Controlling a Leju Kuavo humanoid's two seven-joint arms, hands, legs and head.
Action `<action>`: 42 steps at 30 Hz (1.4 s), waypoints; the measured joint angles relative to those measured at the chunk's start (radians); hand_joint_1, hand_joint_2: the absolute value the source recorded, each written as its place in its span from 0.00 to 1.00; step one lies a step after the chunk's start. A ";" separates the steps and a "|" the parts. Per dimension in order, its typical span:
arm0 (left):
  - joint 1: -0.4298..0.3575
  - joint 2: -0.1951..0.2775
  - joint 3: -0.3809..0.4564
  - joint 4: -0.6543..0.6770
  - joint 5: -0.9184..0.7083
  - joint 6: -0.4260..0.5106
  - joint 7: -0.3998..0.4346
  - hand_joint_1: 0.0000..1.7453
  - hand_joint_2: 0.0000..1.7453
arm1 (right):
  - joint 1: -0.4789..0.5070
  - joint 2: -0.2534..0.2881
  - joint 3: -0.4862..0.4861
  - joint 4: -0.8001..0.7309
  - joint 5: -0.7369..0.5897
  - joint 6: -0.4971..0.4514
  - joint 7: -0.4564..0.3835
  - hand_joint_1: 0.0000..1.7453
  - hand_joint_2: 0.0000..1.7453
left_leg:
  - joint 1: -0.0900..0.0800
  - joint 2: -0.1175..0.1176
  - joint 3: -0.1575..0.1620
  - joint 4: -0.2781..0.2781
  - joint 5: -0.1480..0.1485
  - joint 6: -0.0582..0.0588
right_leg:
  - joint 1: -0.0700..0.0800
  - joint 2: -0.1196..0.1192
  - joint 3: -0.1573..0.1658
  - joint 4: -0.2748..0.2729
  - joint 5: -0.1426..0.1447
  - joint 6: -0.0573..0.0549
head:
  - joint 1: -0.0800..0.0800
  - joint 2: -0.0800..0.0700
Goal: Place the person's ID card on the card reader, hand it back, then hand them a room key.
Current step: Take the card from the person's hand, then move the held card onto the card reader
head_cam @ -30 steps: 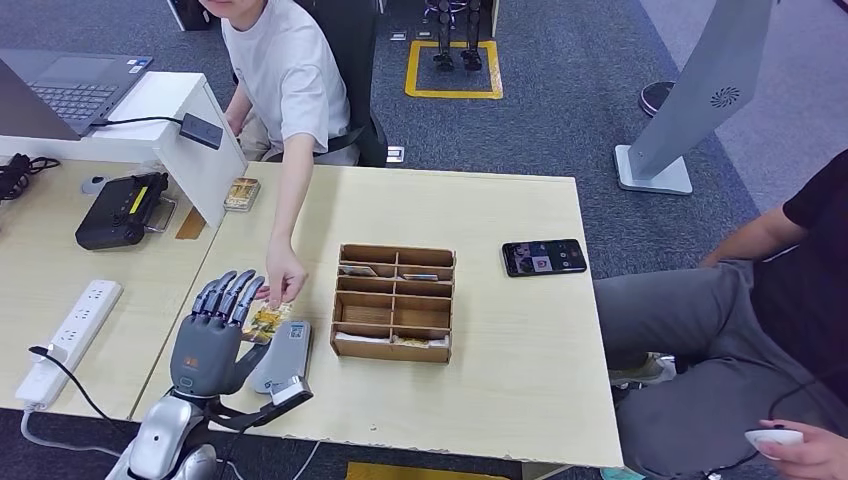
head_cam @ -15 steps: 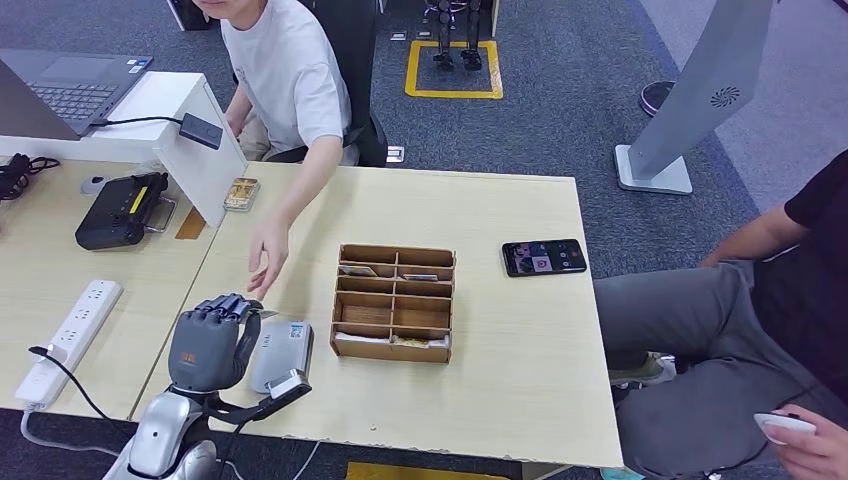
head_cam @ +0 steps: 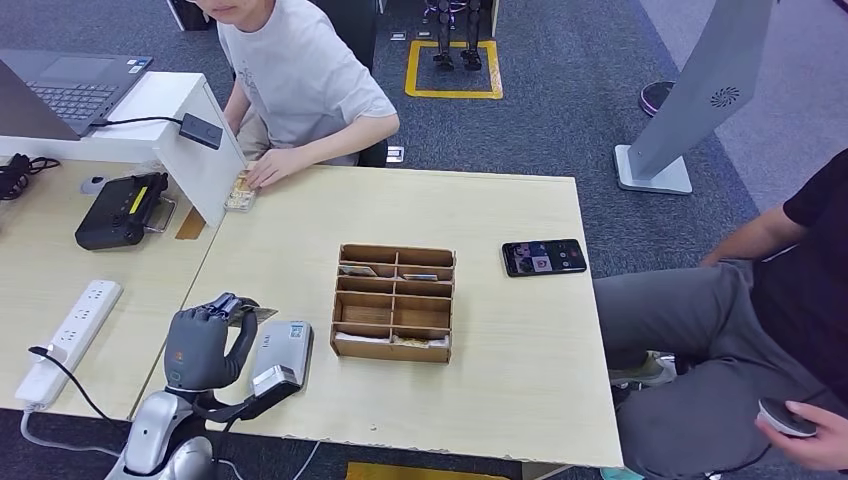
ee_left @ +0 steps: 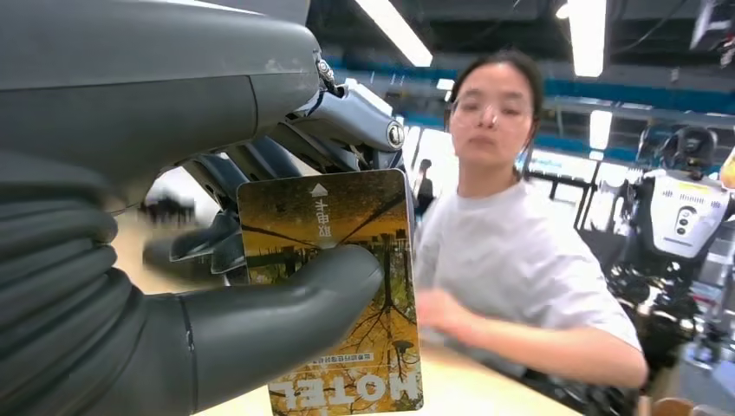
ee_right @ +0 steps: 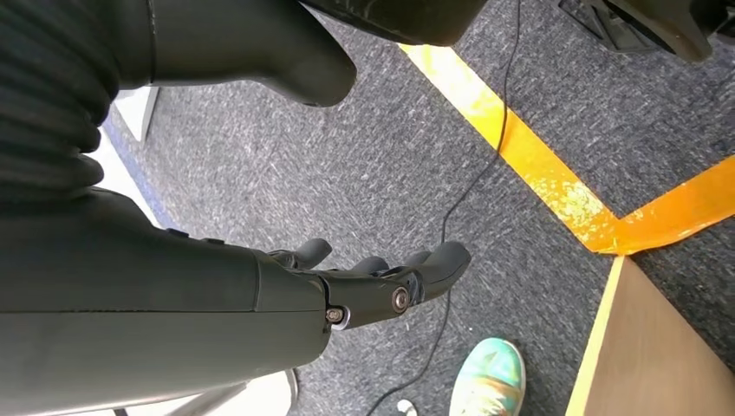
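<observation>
Yellow card (ee_left: 338,286) pinched between left hand (head_cam: 205,345) thumb and fingers (ee_left: 260,160), just beside the reader (head_cam: 282,352) on the surface (head_cam: 500,340); scan, hand-back, key probably all left; right hand (ee_right: 364,282) hangs loose, holding nothing.

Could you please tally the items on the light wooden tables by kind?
Card held by left hand: 1
Card reader: 1
Wooden organizer: 1
Smartphone: 1
Power strip: 1
Black device: 1
Total: more than 6
</observation>
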 joint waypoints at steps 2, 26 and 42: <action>0.000 -0.001 -0.003 -0.003 0.132 -0.053 -0.049 1.00 1.00 | 0.001 0.000 0.006 -0.001 -0.014 -0.002 -0.001 0.00 1.00 | 0.000 0.000 0.000 0.000 0.000 0.000 | 0.000 0.000 0.000 0.000 0.000 0.000 | 0.000 0.000; 0.001 -0.062 -0.024 -0.069 0.551 -0.381 -0.048 1.00 1.00 | 0.016 -0.001 0.024 -0.002 -0.059 -0.025 0.001 0.00 1.00 | 0.000 0.000 0.000 0.000 0.000 0.000 | 0.000 0.000 0.000 0.000 0.000 0.000 | 0.000 0.000; -0.005 -0.092 -0.018 0.006 0.780 -0.378 0.086 1.00 1.00 | 0.022 -0.001 0.045 -0.001 -0.089 -0.058 0.022 0.00 1.00 | 0.000 0.000 0.000 0.000 0.000 0.000 | 0.000 0.000 0.000 0.000 0.000 0.000 | 0.000 0.000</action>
